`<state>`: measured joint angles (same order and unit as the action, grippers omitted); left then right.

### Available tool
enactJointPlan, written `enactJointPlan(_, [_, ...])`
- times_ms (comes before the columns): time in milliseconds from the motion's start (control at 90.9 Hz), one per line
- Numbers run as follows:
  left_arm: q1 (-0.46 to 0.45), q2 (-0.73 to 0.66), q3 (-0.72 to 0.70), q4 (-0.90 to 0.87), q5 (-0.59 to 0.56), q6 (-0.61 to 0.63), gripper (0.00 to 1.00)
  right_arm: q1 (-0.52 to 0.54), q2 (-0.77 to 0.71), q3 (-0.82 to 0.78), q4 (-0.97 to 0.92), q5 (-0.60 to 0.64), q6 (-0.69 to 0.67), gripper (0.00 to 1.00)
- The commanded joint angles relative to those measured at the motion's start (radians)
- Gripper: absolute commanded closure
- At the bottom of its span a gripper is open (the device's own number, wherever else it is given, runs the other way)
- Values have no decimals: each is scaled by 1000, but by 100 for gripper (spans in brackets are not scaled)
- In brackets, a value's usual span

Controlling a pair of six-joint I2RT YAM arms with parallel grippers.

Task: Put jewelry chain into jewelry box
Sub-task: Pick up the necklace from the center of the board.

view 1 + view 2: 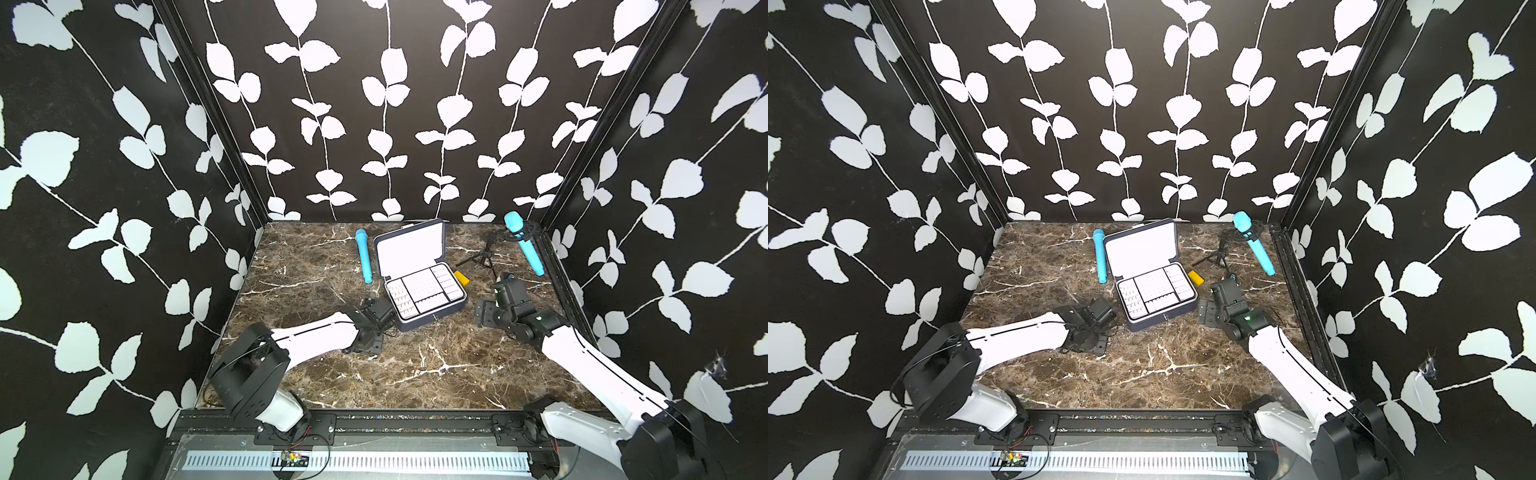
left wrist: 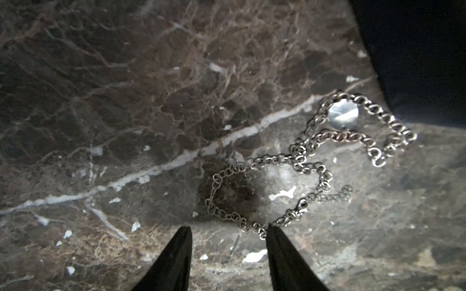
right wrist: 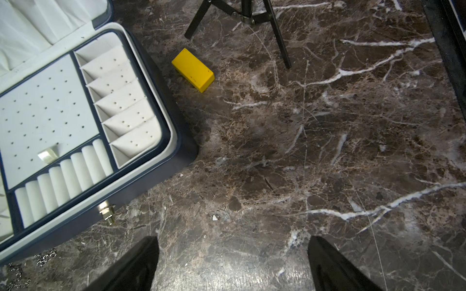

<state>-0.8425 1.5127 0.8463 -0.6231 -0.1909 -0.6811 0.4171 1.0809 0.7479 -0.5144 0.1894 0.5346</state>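
The biggest item out there is the jewelry box (image 1: 436, 318), parked mid-width toward the far edge of the surface (image 1: 415, 374). Its lid is flipped up and leaned back, and the white tray is left exposed.

The left arm (image 1: 316, 332) and right arm (image 1: 582, 353) are stretched in from the near edge, one on each side of the box. The left claw (image 2: 228, 226) is parked low at the box's near left corner. Its fingers are seen partway apart with a clear gap and nothing pinched, though one fingertip (image 2: 276, 239) is set right against a link. The right claw (image 3: 233, 238) is spread wide above bare marble off the box's right side, with nothing held.

Clutter-wise:
- A blue microphone (image 1: 363, 255) is laid flat just left of the lid.
- A second blue mic (image 1: 523, 243) is propped at a slant by the far right corner, with a black tripod stand (image 1: 484, 259) beside it.
- A small yellow block (image 1: 462, 277) is left just beside the box's right wall.

Smallest of all, the jewelry chain (image 2: 298, 153) is bunched in loose loops on the surface, outside the box and just off that near left corner. A round shiny disc (image 2: 343, 113) is caught among the loops. The box's dark wall is crowded in just beside it, and whether the two are touching can't be told.

The surface is done in brown marble with white veins. The booth is walled in black wallpaper with white leaf vines (image 1: 104, 166).
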Motion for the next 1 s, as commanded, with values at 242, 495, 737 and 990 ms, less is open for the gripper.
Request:
enactJointPlan(242, [-15, 40, 73, -72, -47, -90, 55, 4, -16, 4, 5, 12, -7, 6])
enactJointPlan(495, [-15, -12, 4, -31, -21, -330, 56, 4, -26, -3, 13, 33, 22, 6])
enactJointPlan(737, [-15, 17, -7, -2, 8, -438, 62, 4, -28, 2, 11, 35, 36, 6])
enactJointPlan(990, [-15, 35, 5, -13, -20, -526, 67, 4, -36, 2, 7, 36, 45, 7])
